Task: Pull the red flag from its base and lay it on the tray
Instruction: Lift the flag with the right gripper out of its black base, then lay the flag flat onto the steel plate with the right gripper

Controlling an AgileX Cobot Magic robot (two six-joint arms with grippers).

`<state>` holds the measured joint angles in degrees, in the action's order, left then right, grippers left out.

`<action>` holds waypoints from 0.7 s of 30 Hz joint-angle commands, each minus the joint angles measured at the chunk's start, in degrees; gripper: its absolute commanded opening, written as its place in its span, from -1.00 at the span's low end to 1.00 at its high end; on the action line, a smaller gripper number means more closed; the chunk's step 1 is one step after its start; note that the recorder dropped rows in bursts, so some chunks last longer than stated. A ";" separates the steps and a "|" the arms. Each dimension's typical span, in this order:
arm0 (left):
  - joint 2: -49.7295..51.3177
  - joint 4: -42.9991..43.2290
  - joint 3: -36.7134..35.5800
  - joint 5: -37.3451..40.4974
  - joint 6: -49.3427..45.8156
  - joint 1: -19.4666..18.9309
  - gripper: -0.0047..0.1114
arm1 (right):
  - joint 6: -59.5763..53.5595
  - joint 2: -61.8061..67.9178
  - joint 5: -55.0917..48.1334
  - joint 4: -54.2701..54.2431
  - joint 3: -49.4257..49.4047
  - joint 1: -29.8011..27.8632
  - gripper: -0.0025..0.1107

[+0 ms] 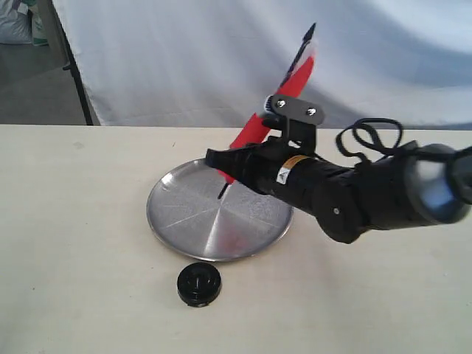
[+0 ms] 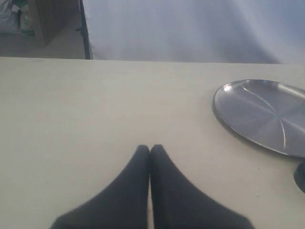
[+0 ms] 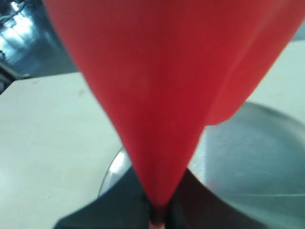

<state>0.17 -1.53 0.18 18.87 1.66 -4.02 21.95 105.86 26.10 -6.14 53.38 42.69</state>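
We see the red flag (image 1: 253, 133) tilted above the shiny round tray (image 1: 184, 217); the black base (image 1: 199, 284) sits flagless just beside its rim.

— What sort of room is that on your feed?
— A robot lab or test bay, I'd say, not a home. I drive at a bare pale table (image 1: 74, 258) with a white sheet (image 1: 184, 59) hung behind it as a backdrop. A black pole (image 1: 81, 88) stands at the sheet's edge.
— Anything past the sheet?
— I see a grey hard floor (image 1: 29, 88), a white sack (image 1: 13, 26) in the corner and what looks like a wooden crate (image 2: 52, 19). My black arm (image 1: 354, 192) carries a loose looped cable (image 1: 380, 122) above the table.
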 commanded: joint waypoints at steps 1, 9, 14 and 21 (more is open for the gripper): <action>-0.17 -0.14 -0.18 -0.28 0.07 -0.05 -0.92 | 20.59 7.78 -0.97 20.73 7.92 -0.93 -0.96; -0.17 -0.14 -0.18 -0.28 0.07 -0.05 -0.92 | 31.38 18.12 -2.89 26.26 15.48 -1.05 -0.70; -0.17 -0.14 -0.18 -0.28 0.07 -0.05 -0.92 | 31.88 18.36 -2.65 27.30 15.48 -1.05 0.04; -0.17 -0.29 -0.18 -0.28 0.07 -0.05 -0.92 | 50.81 16.98 -2.85 49.36 15.48 -1.05 0.03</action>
<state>0.17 -1.53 0.18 18.87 1.66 -4.02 64.25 124.27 22.94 32.83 68.79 41.89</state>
